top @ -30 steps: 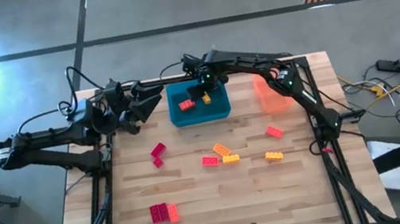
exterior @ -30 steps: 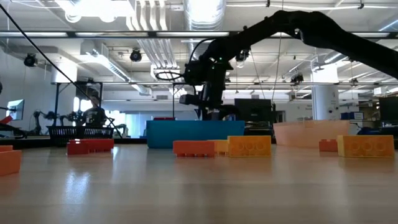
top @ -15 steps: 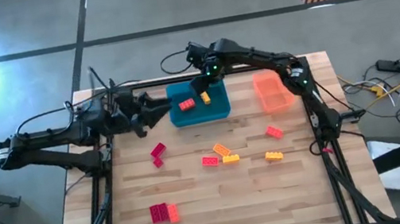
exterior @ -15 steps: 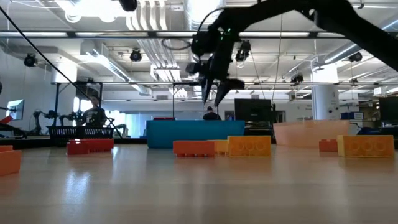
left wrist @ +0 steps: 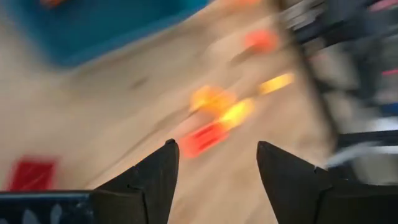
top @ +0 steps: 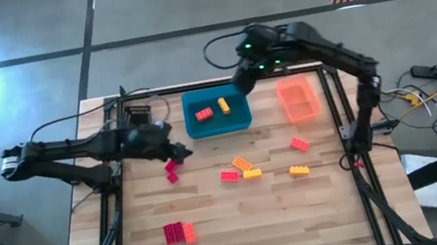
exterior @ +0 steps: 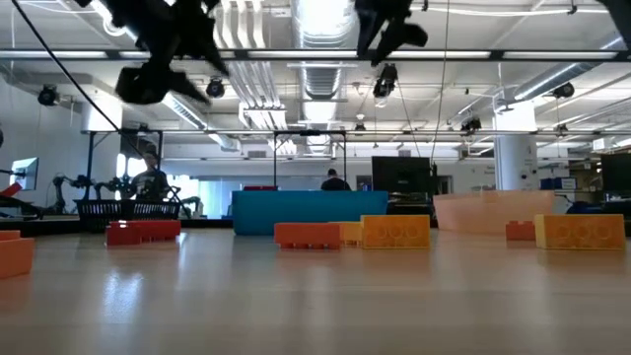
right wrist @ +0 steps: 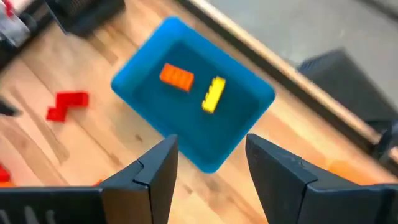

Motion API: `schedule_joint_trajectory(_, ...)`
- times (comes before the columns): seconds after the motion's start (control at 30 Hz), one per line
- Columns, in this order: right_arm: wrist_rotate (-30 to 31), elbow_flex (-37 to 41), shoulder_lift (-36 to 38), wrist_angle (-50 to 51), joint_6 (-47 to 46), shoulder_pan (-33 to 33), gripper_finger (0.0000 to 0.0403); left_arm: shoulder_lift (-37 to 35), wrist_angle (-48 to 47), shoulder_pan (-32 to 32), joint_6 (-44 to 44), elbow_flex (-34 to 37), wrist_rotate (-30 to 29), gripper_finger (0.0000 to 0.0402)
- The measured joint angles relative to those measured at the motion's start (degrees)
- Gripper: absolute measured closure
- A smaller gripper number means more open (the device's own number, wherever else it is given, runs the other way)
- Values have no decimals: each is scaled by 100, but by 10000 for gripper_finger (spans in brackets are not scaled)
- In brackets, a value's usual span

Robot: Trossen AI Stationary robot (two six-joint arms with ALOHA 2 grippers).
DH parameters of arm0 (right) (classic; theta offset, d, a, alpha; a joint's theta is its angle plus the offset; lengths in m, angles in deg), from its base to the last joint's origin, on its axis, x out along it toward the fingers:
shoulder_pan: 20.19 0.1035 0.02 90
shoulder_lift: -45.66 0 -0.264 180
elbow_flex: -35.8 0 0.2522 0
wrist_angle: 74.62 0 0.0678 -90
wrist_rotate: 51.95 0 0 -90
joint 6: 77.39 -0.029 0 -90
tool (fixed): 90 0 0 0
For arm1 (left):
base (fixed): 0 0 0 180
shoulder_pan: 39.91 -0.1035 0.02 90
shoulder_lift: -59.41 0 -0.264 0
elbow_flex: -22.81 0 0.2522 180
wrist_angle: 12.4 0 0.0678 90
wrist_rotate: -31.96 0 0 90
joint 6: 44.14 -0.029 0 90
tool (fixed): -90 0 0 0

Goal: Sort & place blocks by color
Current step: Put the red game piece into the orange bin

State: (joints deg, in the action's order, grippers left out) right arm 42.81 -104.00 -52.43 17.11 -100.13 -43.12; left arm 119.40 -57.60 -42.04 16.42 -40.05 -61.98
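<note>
Now that our right hand (top: 240, 81) has let go and risen empty above the blue tray's (top: 240, 121) far right corner, a yellow block (right wrist: 213, 95) lies inside beside an orange one (right wrist: 176, 76). Our left hand (top: 177, 150), released too, has swung over the red blocks (top: 172, 168); others wait mid-bench.

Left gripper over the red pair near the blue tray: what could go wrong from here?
1. The left gripper hangs open at two touching red blocks; closing may catch both or push one away.
2. The blue tray already holds an orange block and a yellow one, so the colours may be mixed.
</note>
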Motion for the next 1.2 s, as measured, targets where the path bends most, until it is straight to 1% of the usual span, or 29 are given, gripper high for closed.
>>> schedule_joint_trajectory(0.07, 184, 4, 232, -91, -15, 94, 225, 290, -458, -1, 64, 2, 131, 201)
schedule_joint_trajectory(0.13, 367, 6, 420, -162, -14, 192, 226, 623, -667, -2, 51, 0, 377, 201)
schedule_joint_trajectory(0.27, 573, 7, 690, -392, -16, 298, 227, 1321, -1114, -4, -283, -11, 637, 201)
schedule_joint_trajectory(0.37, 585, 7, 765, -417, -18, 324, 225, 1830, -1715, -17, -542, -158, 640, 201)
schedule_joint_trajectory(0.5, 585, 9, 762, -410, -18, 322, 225, 2416, -2453, -22, -856, -618, 537, 201)
schedule_joint_trajectory(0.6, 585, 9, 720, -398, -20, 322, 225, 2719, -2573, -24, -1412, -976, 426, 201)
schedule_joint_trajectory(0.7, 583, 9, 633, -356, -30, 344, 226, 2954, -2581, -133, -1994, -1147, 221, 201)
schedule_joint_trajectory(0.8, 577, 11, 559, -302, -33, 353, 227, 3131, -2612, -296, -2189, -1123, 140, 201)
schedule_joint_trajectory(1.03, 576, 11, 421, -304, -28, 357, 225, 3255, -2601, -464, -2471, -955, -103, 201)
schedule_joint_trajectory(1.2, 574, 11, 418, -310, -25, 357, 225, 3255, -2548, -501, -2507, -777, -109, 201)
